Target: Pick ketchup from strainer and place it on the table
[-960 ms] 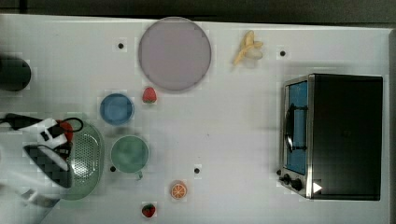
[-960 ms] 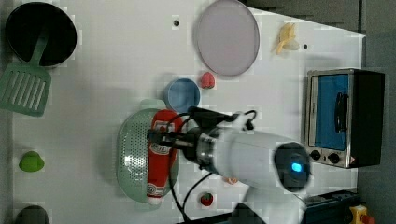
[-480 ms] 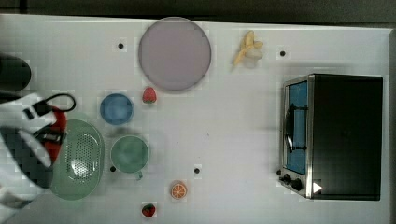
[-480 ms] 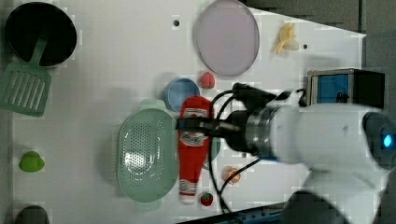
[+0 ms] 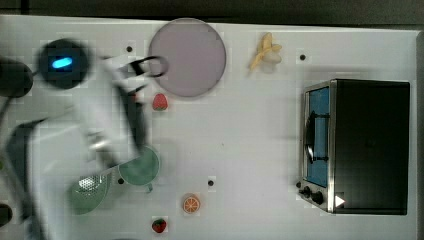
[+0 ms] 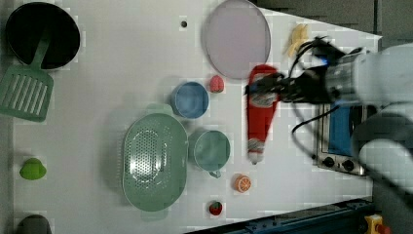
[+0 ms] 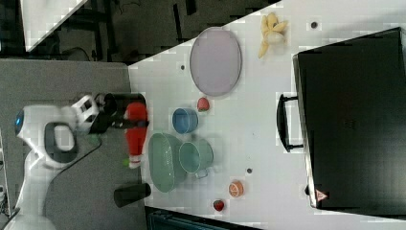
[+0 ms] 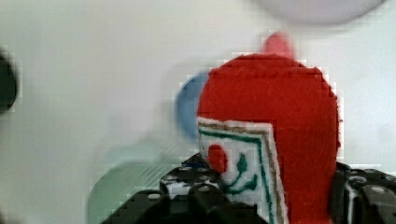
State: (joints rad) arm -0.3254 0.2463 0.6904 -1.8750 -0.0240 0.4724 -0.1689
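My gripper (image 6: 267, 90) is shut on the ketchup (image 6: 259, 114), a red bottle with a white cap, gripped near its base. In the left view the bottle is held off the table (image 6: 122, 63), to the right of the green cup (image 6: 210, 150) and just below the purple plate (image 6: 237, 39). The pale green strainer (image 6: 155, 161) stands well to the left view's left with nothing in it. The right view shows the ketchup (image 7: 135, 129) in the gripper (image 7: 125, 123) beside the strainer (image 7: 165, 162). The wrist view has the ketchup (image 8: 275, 126) between the black fingers (image 8: 196, 198).
Near the bottle stand a blue bowl (image 6: 190, 100) and a strawberry (image 6: 216, 84). An orange slice (image 6: 242, 183) and another strawberry (image 6: 215, 208) lie toward the left view's bottom. A toaster oven (image 6: 341, 141), a banana (image 6: 297, 39), a black bowl (image 6: 41, 34) and a green spatula (image 6: 24, 92) ring the table.
The gripper has lifted the ketchup out of the strainer and carried it toward the left view's right, past the cups, up to the purple plate. The strainer now lies empty.
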